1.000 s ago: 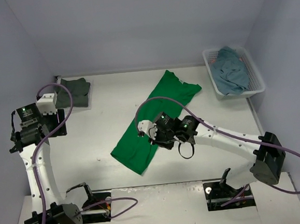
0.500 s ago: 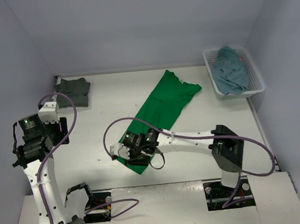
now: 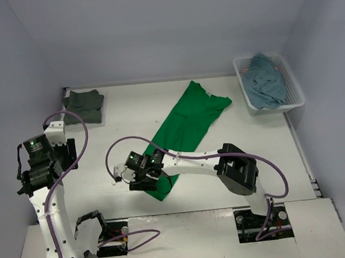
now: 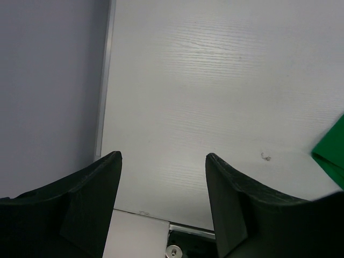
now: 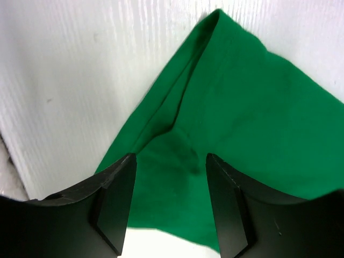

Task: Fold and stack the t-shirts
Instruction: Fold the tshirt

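The bright green t-shirt (image 3: 187,125) lies as a long diagonal strip in the middle of the table, folded lengthwise. My right gripper (image 3: 134,178) hovers open over its near left end. In the right wrist view the green t-shirt (image 5: 242,107) fills the space ahead, and the right gripper (image 5: 171,157) holds nothing. A dark grey-green t-shirt (image 3: 84,105) lies folded at the far left. The teal-blue t-shirt (image 3: 264,80) is bunched in the basket. My left gripper (image 3: 28,179) hangs open by the left wall. In its own view the left gripper (image 4: 162,156) faces bare table.
The white mesh basket (image 3: 296,92) stands at the far right against the wall. A corner of the green t-shirt (image 4: 333,153) shows at the right edge of the left wrist view. The table's near edge (image 4: 161,223) lies just below my left fingers.
My right arm swept left and nearer along the green shirt, coming over its near left end; the shirt lies as before. The left arm drifted slightly nearer.
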Available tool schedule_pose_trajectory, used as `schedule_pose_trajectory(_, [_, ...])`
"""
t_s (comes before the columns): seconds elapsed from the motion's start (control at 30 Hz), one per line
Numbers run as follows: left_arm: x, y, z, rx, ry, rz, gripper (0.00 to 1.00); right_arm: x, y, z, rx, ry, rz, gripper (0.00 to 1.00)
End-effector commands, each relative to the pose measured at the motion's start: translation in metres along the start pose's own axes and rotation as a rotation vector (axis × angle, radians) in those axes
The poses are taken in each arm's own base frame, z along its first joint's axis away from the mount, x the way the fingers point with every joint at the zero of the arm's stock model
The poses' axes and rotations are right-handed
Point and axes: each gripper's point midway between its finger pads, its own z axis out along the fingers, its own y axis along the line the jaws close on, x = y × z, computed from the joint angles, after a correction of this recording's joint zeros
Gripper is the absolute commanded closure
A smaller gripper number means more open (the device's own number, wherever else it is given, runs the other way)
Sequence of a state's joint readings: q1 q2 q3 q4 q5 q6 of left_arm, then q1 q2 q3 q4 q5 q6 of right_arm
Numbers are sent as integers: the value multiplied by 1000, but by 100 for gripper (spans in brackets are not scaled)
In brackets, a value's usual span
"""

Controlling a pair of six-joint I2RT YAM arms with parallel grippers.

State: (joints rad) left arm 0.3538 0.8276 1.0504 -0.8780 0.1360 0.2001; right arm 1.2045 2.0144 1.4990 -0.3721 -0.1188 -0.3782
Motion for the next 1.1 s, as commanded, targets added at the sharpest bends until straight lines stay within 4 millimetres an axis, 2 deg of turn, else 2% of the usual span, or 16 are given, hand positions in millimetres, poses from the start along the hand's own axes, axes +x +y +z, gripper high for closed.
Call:
schedule_pose_trajectory(0.0, [-17,19,-11,-105,-80,-20,42,-23,-11,3,27,-56,28,48])
schedule_pose_trajectory(0.07, [-17,20,-12,-113,-80,-23,41,-26,-11,9,17,-57,32,44])
schedule_pose_trajectory(0.27, [-15,20,-10,-103,-73,-30,41,-24,-5,18,-11,-47,46,42])
schedule_pose_trajectory(0.6, [-15,18,-8,-83,-69,-40,41,-5,12,38,-77,8,62,39])
schedule_pose_trajectory(0.83, [-15,17,-9,-74,-72,-46,41,10,24,50,-127,49,74,39])
schedule_pose_trajectory(1.07, [-16,15,-8,-60,-75,-45,41,19,27,56,-134,74,72,43])
